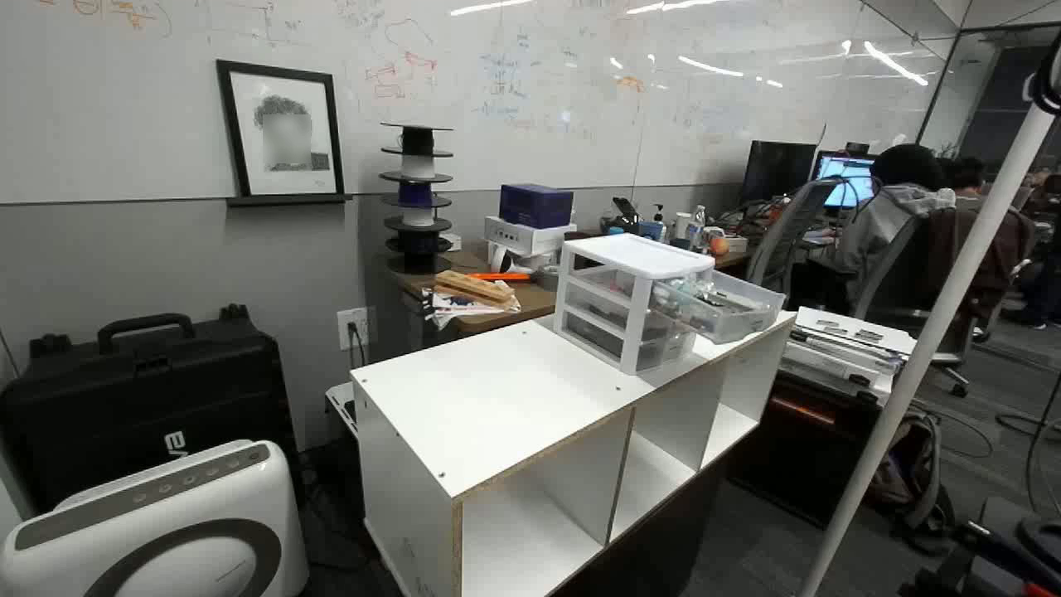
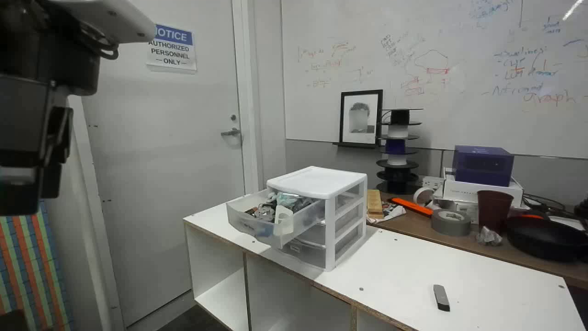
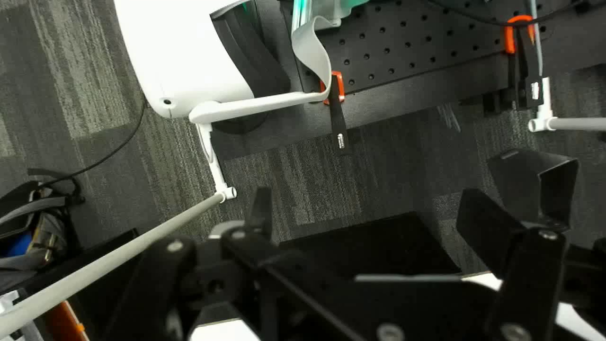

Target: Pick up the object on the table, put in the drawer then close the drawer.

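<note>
Gripper (image 3: 367,201) spread wide | one grey bar (image 2: 441,297), lower right in an exterior view, white shelf top (image 2: 399,269) separating it from visible edges | three-drawer unit (image 2: 319,181) centre, top drawer (image 2: 255,231) jutting left

Both exterior views: mid-range, angled down over the table (image 2: 399,271) toward the whiteboard (image 2: 317,115); shared: drawer unit (image 2: 317,181), portrait (image 2: 361,117). In an exterior view, door (image 2: 174,147) at left, arm (image 2: 55,64) close up. In an exterior view, monitors (image 1: 777,170) far off at right. Wrist view: close behind gripper (image 3: 369,208), aimed down past it at carpet (image 3: 312,189).
</note>
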Available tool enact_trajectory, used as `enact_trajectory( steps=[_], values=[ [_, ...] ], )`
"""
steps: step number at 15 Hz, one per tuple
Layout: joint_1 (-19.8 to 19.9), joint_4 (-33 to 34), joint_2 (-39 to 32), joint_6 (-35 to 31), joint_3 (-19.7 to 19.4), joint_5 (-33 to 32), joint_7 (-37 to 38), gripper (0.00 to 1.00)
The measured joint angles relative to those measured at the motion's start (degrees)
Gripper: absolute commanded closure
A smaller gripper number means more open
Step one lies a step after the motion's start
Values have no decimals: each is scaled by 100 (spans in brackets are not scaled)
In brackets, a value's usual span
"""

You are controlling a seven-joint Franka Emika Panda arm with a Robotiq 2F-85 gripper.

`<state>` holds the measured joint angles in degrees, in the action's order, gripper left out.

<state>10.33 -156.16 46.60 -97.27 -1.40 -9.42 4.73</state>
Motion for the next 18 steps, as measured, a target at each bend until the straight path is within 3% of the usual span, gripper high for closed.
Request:
enact_trajectory(
  steps=[11, 14, 18],
  values=[
    [-9, 165, -151, -72, -56, 0, -1, 0],
    [-6, 740, -642, -347, -105, -70, -1, 0],
    [23, 1841, -1800, -795, -302, -152, 3, 0]
  ],
)
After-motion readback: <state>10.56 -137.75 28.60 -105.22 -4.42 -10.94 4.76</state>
